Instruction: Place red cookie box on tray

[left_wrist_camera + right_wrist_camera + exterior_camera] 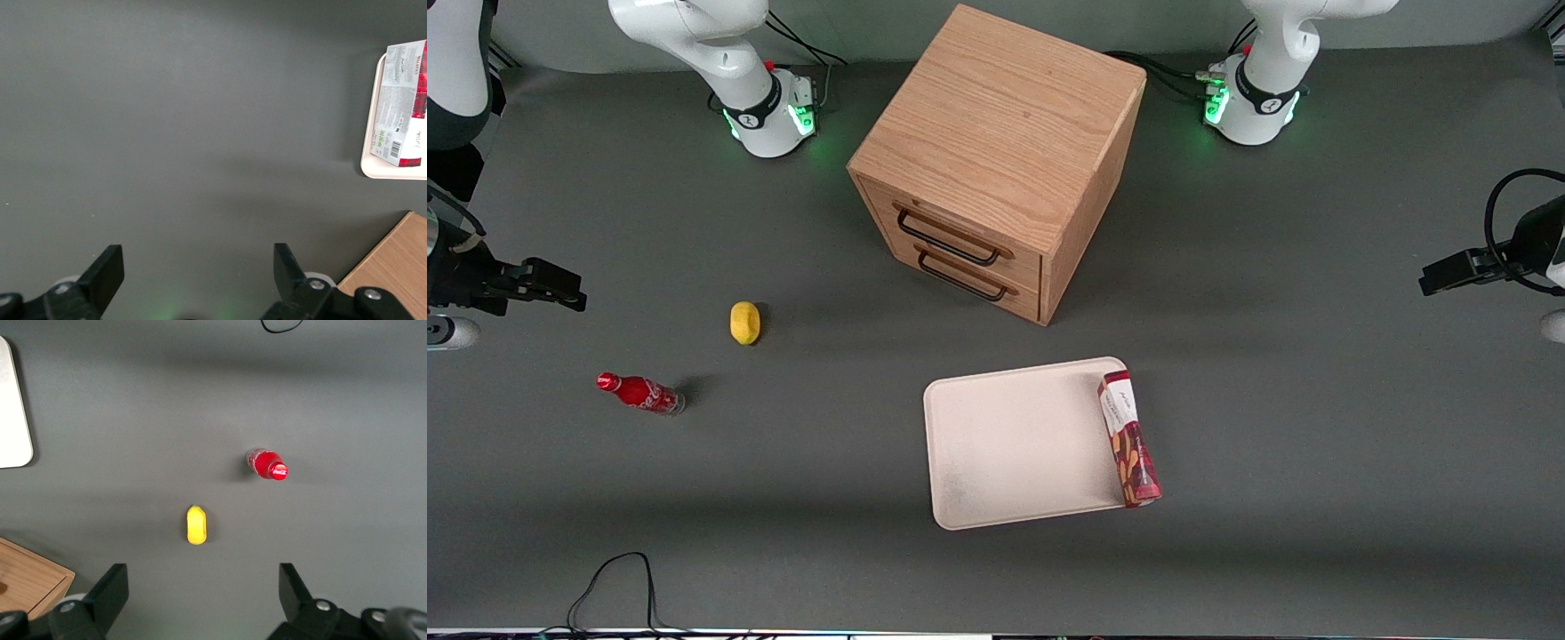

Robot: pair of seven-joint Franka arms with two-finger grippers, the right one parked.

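Red cookie box [1129, 437] on tray [1014, 444] edge; fingers [107, 270] apart, bare.

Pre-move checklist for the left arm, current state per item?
1. Long dark-red cookie box lying on the flat off-white tray: ok, along the edge toward the working arm's end.
2. Box fully inside the rim: cannot tell; its nearer end looks to overhang the corner.
3. Left end effector open and empty: ok.
4. End effector away from the box, over bare table toward the working arm's end: ok.
5. Wooden two-drawer cabinet shut: ok.
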